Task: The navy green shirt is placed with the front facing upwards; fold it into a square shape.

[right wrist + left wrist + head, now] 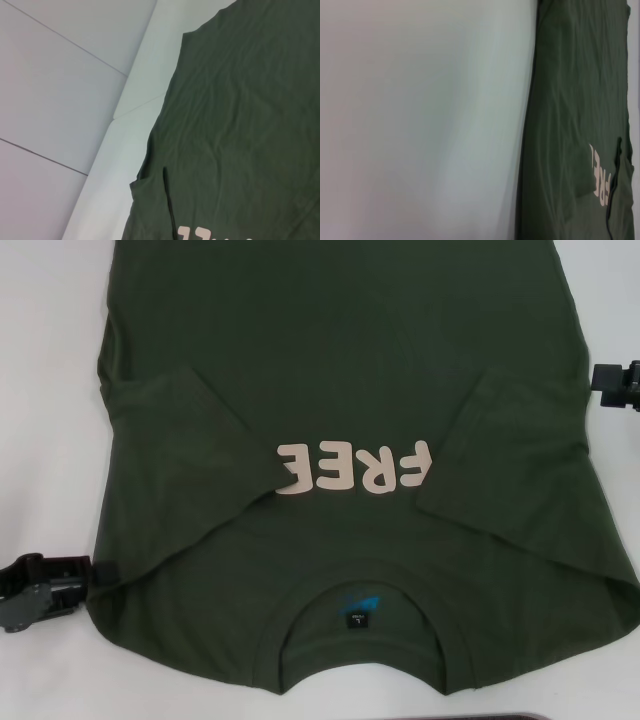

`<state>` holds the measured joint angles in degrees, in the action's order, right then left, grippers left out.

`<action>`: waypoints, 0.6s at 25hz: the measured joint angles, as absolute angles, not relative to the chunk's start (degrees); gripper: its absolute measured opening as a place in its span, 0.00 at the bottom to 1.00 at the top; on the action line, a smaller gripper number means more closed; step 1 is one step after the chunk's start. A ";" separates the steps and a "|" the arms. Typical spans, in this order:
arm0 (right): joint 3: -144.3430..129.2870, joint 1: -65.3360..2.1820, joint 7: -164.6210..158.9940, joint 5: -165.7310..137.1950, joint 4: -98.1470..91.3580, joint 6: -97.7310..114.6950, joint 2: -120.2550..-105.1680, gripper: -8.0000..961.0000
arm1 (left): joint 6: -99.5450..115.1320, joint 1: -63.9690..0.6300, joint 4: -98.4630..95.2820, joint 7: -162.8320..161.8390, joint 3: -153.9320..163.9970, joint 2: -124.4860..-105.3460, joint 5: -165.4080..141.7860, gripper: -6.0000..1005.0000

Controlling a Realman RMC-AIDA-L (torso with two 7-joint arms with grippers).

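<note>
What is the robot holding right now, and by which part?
Apparently nothing. The left gripper sits beside the green shirt near its shoulder edge; the right gripper waits off its far side. A grasp cannot be confirmed.

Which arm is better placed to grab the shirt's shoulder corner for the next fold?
Left, probably: the left gripper sits at the navy green shirt's near shoulder edge; the right gripper is farther up its side.

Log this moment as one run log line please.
shirt: front up, both sleeves folded in | left hand: at shirt's near-left edge | right hand: at its right edge | body: not yet folded
</note>
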<state>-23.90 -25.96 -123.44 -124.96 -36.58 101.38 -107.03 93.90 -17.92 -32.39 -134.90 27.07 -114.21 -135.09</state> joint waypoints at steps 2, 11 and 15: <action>-23.88 -25.93 -123.76 -124.86 -36.69 101.47 -107.03 0.87 | 94.59 -17.88 -32.69 -134.53 27.36 -114.14 -135.10 0.46; -23.81 -25.90 -124.75 -124.77 -36.89 101.51 -106.94 0.87 | 95.57 -17.68 -32.96 -133.58 29.02 -114.14 -136.24 0.20; -23.83 -25.92 -124.80 -124.78 -36.89 101.51 -106.94 0.87 | 96.13 -17.80 -33.05 -133.48 29.17 -114.14 -136.29 0.12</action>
